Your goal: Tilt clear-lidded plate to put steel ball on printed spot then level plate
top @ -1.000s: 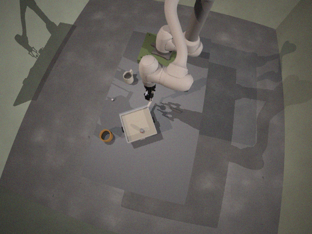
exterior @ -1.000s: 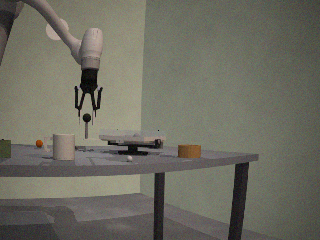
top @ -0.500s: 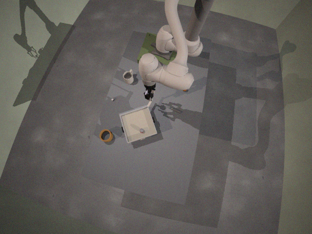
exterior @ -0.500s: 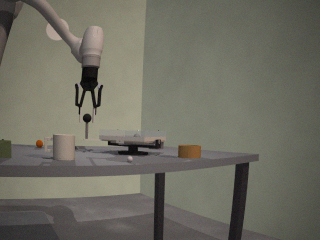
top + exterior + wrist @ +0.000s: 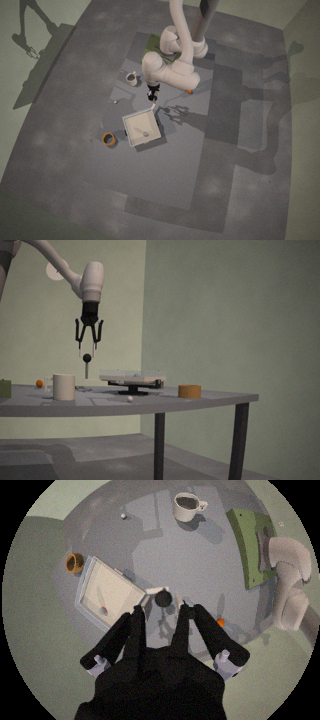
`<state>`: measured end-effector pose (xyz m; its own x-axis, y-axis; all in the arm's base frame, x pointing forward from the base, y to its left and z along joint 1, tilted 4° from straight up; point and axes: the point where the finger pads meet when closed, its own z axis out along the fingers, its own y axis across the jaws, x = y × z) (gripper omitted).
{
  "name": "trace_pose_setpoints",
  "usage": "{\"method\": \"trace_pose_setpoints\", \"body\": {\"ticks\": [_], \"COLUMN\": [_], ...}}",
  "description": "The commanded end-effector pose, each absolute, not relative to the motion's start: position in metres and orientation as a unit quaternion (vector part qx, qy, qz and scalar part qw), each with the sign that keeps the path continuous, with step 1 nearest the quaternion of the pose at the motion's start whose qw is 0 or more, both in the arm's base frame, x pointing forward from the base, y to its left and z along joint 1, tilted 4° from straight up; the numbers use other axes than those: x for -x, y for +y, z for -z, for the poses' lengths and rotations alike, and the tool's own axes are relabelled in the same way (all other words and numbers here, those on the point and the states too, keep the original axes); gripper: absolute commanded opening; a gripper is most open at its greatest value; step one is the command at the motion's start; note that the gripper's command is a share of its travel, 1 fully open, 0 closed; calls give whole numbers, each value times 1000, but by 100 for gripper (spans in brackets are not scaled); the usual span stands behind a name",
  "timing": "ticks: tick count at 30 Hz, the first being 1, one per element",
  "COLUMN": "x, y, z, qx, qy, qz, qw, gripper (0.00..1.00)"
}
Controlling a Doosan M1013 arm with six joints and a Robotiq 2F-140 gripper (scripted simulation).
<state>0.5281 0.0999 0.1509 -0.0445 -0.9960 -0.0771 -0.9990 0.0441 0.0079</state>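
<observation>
The black two-fingered end effector (image 5: 87,353) hangs partly open and empty, its pale fingertips (image 5: 80,352) flanking the top of the black ball-shaped knob (image 5: 87,358) on a grey stem beside the square clear-lidded plate (image 5: 121,378). The plate sits roughly level on its black pedestal on the grey tabletop (image 5: 108,405). The small steel ball (image 5: 145,134) lies inside, near the plate's front-right area.

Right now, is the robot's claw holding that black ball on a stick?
No. The end effector holds nothing; its fingers hang apart just above the black round knob, not touching it.
</observation>
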Motion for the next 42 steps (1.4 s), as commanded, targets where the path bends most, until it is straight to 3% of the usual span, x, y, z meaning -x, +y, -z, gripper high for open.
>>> {"method": "trace_pose_setpoints", "body": {"ticks": [1, 27, 28, 42], "x": [-528, -528, -528, -528], "y": [100, 98, 98, 98], "z": [-155, -175, -175, -175], "qx": [691, 691, 691, 691], "qy": [722, 722, 722, 722], "qz": [-30, -30, -30, -30], "qw": [25, 25, 25, 25], "gripper": [36, 36, 100, 100]}}
